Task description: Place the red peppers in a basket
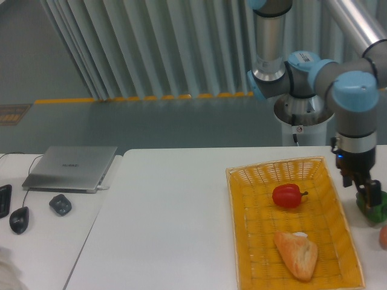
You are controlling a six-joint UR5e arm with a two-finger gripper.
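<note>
— Behind the white table (175,211) runs a wall of grey vertical slats, with a yellow stripe along the floor at its foot. What sits on the table?

— Toward three o'clock, the basket (245,241), a yellow-orange woven tray with low flared sides. The red pepper (286,196) lies inside it, in the upper half, its dark stem pointing to three o'clock. Below it, toward six o'clock and apart from it, a golden-brown bread roll (297,255) lies in the same basket.

— And the arm?

— Its grey and blue joints come down from twelve o'clock at the right of the view. The fingers (369,196) hang outside the basket, just past its right rim, well apart from the red pepper. In the view they cross the green pepper (380,210), which lies on the table at the far right edge and is partly hidden behind them.

— Are the fingers apart or together?

— Apart; they are dark, small and overlap the green pepper. Whether they touch it is unclear.

— Anything else?

— A small orange-red thing is cut off by the right edge near four o'clock. At nine o'clock, on a separate table, rest a closed grey laptop (71,167), a small dark object (60,204) and a black mouse (19,219).
</note>
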